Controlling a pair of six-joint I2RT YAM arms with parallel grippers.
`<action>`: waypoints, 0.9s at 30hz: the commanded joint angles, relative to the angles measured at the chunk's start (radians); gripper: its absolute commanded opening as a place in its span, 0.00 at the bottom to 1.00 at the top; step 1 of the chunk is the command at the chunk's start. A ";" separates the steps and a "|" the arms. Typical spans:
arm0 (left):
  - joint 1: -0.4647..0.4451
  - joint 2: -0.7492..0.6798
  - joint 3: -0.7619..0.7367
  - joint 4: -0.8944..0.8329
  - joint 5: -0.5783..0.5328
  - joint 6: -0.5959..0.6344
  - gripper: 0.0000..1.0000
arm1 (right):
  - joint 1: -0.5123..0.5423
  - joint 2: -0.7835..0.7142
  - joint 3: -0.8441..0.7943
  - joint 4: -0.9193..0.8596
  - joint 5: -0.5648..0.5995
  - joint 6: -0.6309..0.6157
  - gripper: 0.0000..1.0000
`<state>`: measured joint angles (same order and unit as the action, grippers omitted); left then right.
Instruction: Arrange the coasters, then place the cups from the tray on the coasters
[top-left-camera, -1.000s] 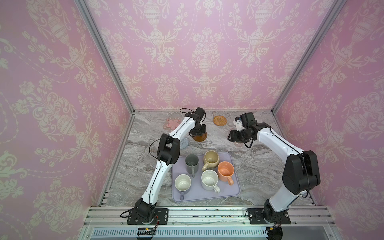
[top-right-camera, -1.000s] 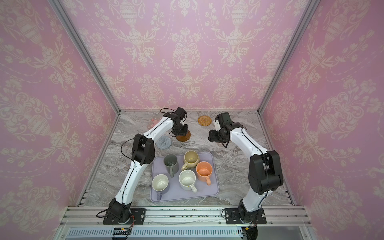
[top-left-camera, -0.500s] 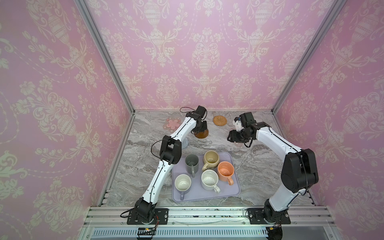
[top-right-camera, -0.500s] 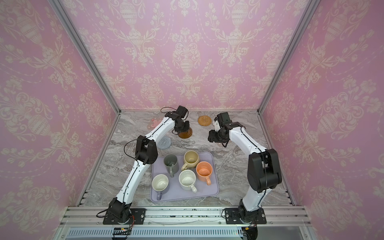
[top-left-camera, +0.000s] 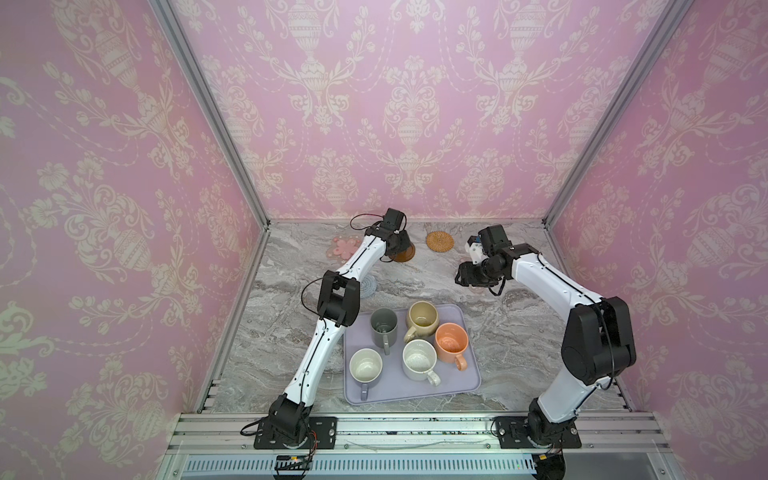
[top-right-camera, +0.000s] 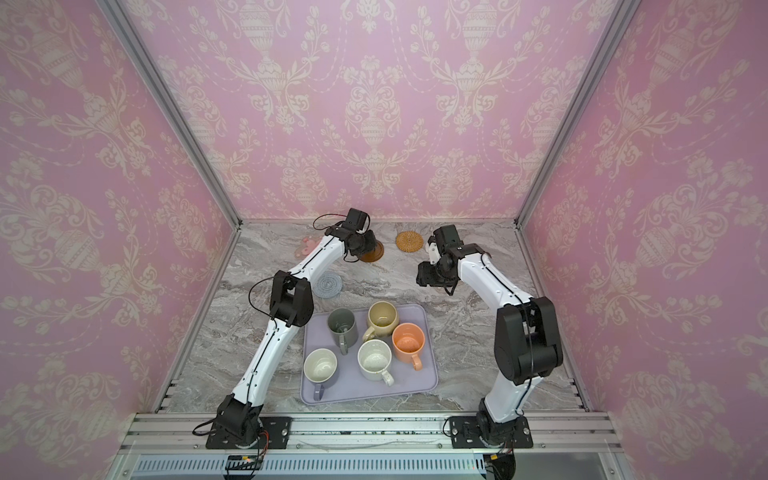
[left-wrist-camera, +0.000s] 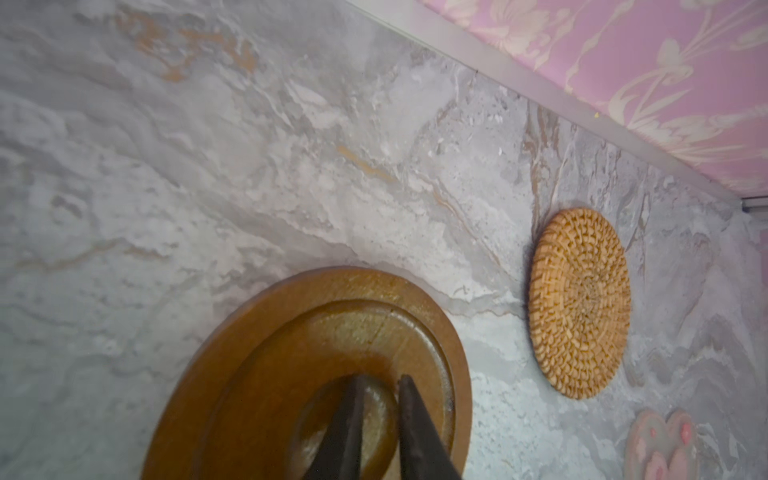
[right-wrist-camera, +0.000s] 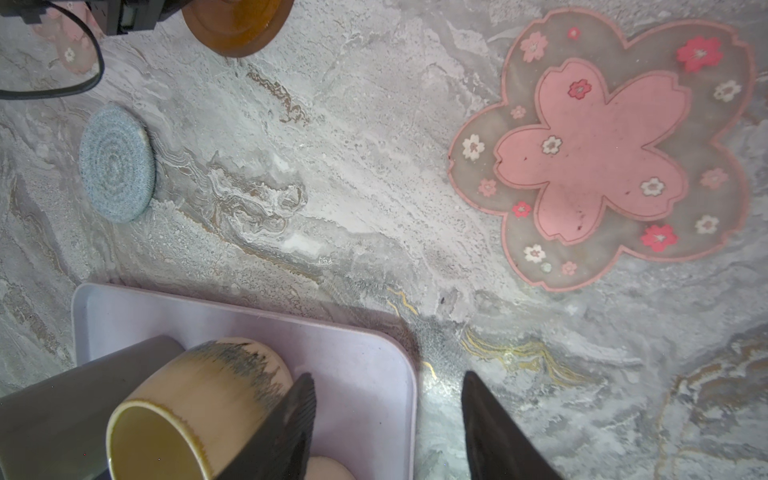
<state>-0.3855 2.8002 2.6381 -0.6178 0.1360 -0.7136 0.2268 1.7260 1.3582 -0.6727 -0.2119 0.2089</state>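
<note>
My left gripper (left-wrist-camera: 380, 380) stands at the back, its tips a narrow slit apart over the middle of the dark brown disc coaster (top-left-camera: 405, 254), which lies flat. The rattan coaster (top-left-camera: 439, 241) lies to its right. One pink flower coaster (top-left-camera: 347, 248) shows to its left and the blue crocheted coaster (top-left-camera: 368, 286) lies nearer the tray (top-left-camera: 411, 399). My right gripper (right-wrist-camera: 388, 382) hangs open and empty over the tray's far right corner, near a second pink flower coaster (right-wrist-camera: 598, 153). The tray holds the dark grey (top-left-camera: 383, 326), beige (top-left-camera: 422, 318), orange (top-left-camera: 452, 343), speckled white (top-left-camera: 419, 359) and lavender (top-left-camera: 365, 369) cups.
Pink patterned walls close in the marble table (top-left-camera: 519, 332) at the back and both sides. The left arm's elbow (top-left-camera: 337, 297) hangs beside the tray's far left corner. A metal rail (top-left-camera: 395, 428) runs along the front edge.
The brown disc has slid towards the back wall with my left gripper on it, and the left jaws have parted slightly. The right arm has stayed put.
</note>
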 joint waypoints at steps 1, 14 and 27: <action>0.019 0.089 0.020 0.006 0.006 -0.085 0.21 | 0.000 0.033 0.037 -0.026 -0.002 -0.017 0.58; 0.023 0.157 0.045 0.116 0.056 -0.184 0.22 | 0.000 0.083 0.078 -0.031 -0.020 -0.010 0.58; 0.023 0.113 0.044 0.144 0.101 -0.183 0.22 | 0.000 0.053 0.060 -0.015 -0.030 0.031 0.57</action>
<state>-0.3637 2.8876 2.6923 -0.4015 0.2077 -0.8825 0.2268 1.7966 1.4151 -0.6865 -0.2283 0.2134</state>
